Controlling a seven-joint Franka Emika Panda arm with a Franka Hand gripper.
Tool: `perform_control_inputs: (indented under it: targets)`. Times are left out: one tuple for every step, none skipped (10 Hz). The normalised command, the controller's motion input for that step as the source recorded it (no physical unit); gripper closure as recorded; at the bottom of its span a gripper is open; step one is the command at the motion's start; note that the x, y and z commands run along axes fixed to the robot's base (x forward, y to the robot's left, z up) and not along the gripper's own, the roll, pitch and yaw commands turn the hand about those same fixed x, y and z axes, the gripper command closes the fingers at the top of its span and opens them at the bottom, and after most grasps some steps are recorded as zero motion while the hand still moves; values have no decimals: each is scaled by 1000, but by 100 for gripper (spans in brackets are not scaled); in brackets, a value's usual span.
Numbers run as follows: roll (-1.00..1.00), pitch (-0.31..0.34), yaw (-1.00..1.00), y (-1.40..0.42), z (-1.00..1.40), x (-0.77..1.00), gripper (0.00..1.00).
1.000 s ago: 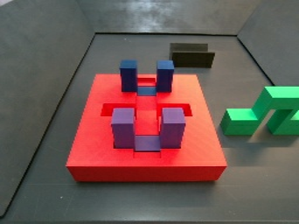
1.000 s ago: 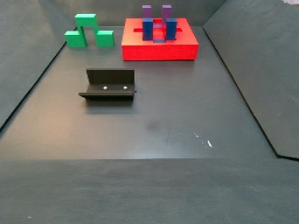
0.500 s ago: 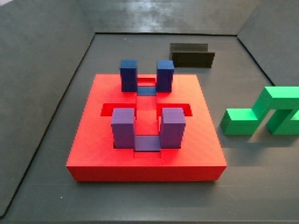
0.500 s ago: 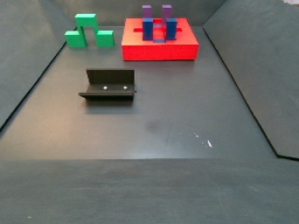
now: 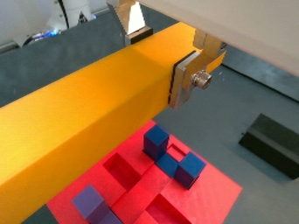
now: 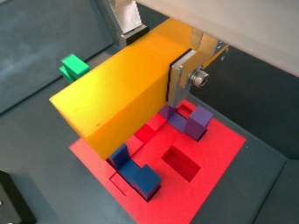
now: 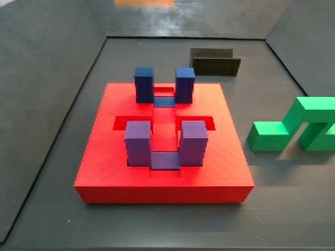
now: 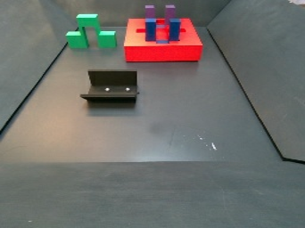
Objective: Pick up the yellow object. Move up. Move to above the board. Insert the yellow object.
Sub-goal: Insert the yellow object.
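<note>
The claw point(image 5: 163, 44) was clenched on the yellow object point(image 5: 82, 105), held high over the red board point(image 6: 198, 171) (its blue-purple posts point(image 6: 187, 118) directly below in both wrist views), so pick-up and lift looked done, with only the descent and insertion left.

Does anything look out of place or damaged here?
Nothing stands out. The gripper holds the yellow object above the board, whose posts stand upright. The green block and the fixture sit apart on the floor, undamaged.
</note>
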Motion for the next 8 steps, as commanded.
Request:
perform_control_inputs:
  targets:
    - [100,-19,143,-149,-1000,-37,100]
    - [77,-14,134,-86,-1000,0,100]
    - [46,-11,169,0,-1000,129,100]
    - [0,0,126,209,-1000,369,100]
    - [0,0,137,246,-1000,420,100]
    - [0,13,171,237,-1000,471,100]
    - [7,61,171,77,-1000,417,100]
    - [0,0,163,0,-389,166,100]
